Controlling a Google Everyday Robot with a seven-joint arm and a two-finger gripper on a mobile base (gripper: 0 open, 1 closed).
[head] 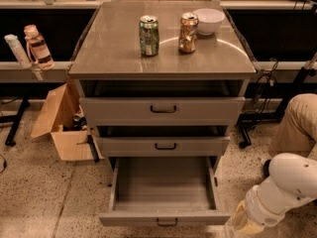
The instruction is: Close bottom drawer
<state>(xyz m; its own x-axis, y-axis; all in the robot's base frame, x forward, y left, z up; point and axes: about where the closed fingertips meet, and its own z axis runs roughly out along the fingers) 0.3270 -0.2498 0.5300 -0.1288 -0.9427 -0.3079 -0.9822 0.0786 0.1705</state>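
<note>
The bottom drawer (163, 218) of the grey metal cabinet is pulled far out. Its plain grey inside (163, 182) shows and looks empty, and a small black handle sits at the centre of its front. The middle drawer (163, 146) and the top drawer (162, 110) stand slightly out. My white arm (290, 182) comes in at the lower right. Its gripper (234, 227) is low at the frame's bottom edge, just right of the bottom drawer's front right corner, partly cut off.
On the cabinet top (109, 43) stand a green can (149, 35), a copper-coloured can (187, 32) and a white bowl (208, 20). An open cardboard box (59, 123) sits on the floor at the left. A person's leg (297, 125) is at the right.
</note>
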